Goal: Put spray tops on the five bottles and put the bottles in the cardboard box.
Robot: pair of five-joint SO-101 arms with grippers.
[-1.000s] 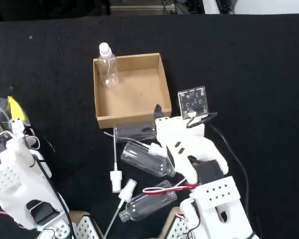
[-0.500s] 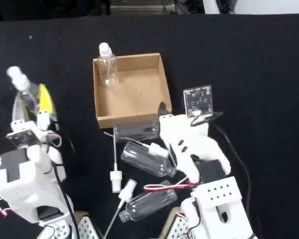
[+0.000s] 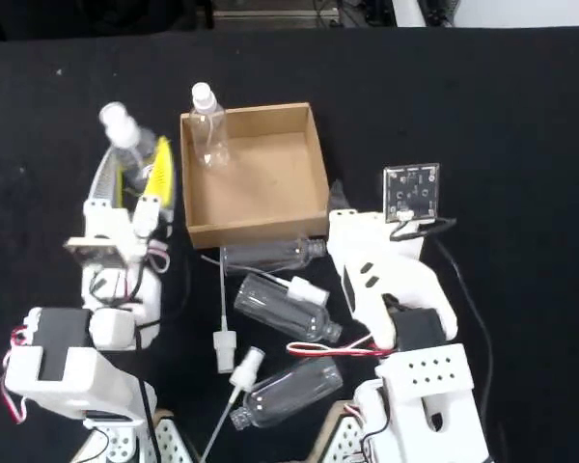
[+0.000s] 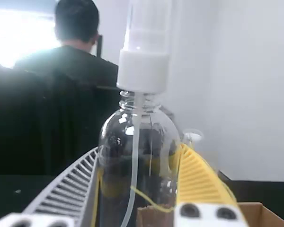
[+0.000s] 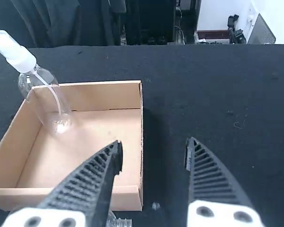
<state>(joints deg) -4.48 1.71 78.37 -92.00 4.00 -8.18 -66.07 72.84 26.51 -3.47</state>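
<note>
My left gripper [image 3: 133,166] is shut on a clear bottle with a white spray top [image 3: 127,135], held upright just left of the cardboard box [image 3: 270,224]. In the left wrist view that bottle [image 4: 135,161] stands between the grey and yellow fingers [image 4: 199,179]. Another capped bottle [image 3: 209,130] stands in the box's far left corner. My right gripper [image 5: 154,161] is open with nothing in it, near the box's front right corner [image 3: 340,201]. Three bottles lie in front of the box: one uncapped by its front wall [image 3: 265,256], one uncapped with a loose white spray top beside it, one uncapped nearest the arm bases [image 3: 285,391].
Two loose spray tops with long tubes [image 3: 222,340] [image 3: 243,371] lie between the lying bottles and the left arm. The right wrist view shows the box's floor [image 5: 85,142] bare apart from the standing bottle [image 5: 42,94]. Black table stretches right of the box.
My left arm has swung up from the near left toward the box, carrying the capped bottle. My right arm has shifted a little to the right, away from the box front.
</note>
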